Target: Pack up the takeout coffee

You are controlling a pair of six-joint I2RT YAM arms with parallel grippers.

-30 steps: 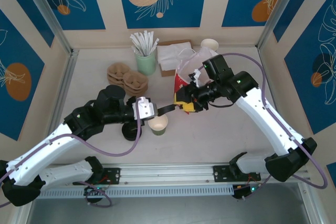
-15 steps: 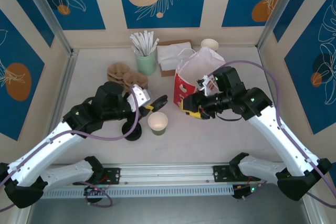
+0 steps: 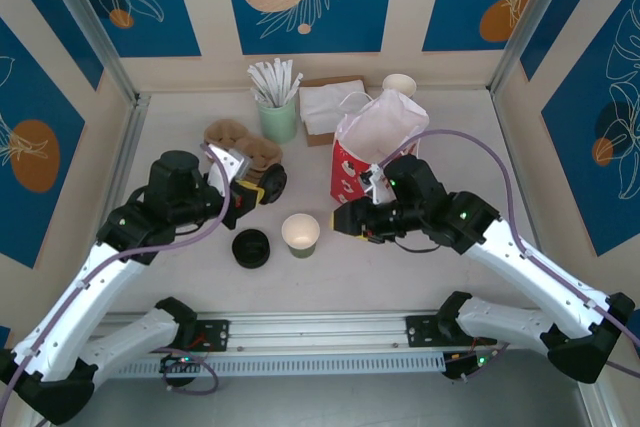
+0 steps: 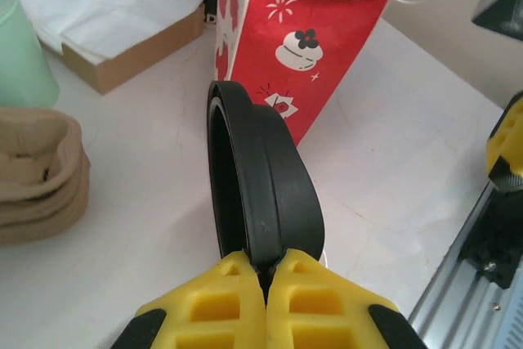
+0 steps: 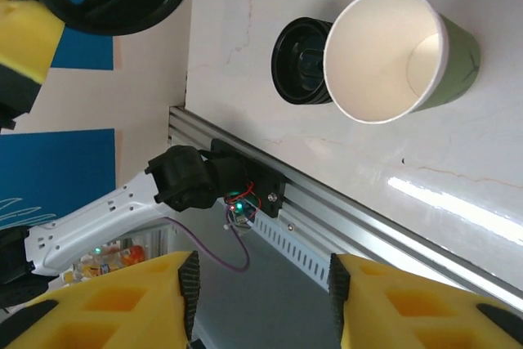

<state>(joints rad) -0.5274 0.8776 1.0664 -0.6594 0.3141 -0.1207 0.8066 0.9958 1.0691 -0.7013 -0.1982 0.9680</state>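
Capping comes before packing: the left gripper (image 4: 265,274) is clamped on the rim of a black plastic lid (image 4: 257,194), holding it on edge above the table (image 3: 330,277) near a stack of pulp cup carriers (image 3: 240,144). The takeout coffee cup (image 3: 300,234) stands upright and uncovered near the middle of the table, in front of the red paper bag (image 3: 372,142) and apart from it. The right gripper (image 3: 342,220) hovers just to the cup's right, jaws parted with nothing between them. A second black lid (image 3: 251,247) lies flat on the table just left of the cup. The next move appears to call for the held lid to be turned level, centred over the cup's mouth and pressed down, probably with the other gripper steadying the light cup. Only then can it go into the bag, whose top looks open. The cup is small and green-sided with a cream lining, tapers to its base, is much shorter than the bag, and looks empty in the right wrist view
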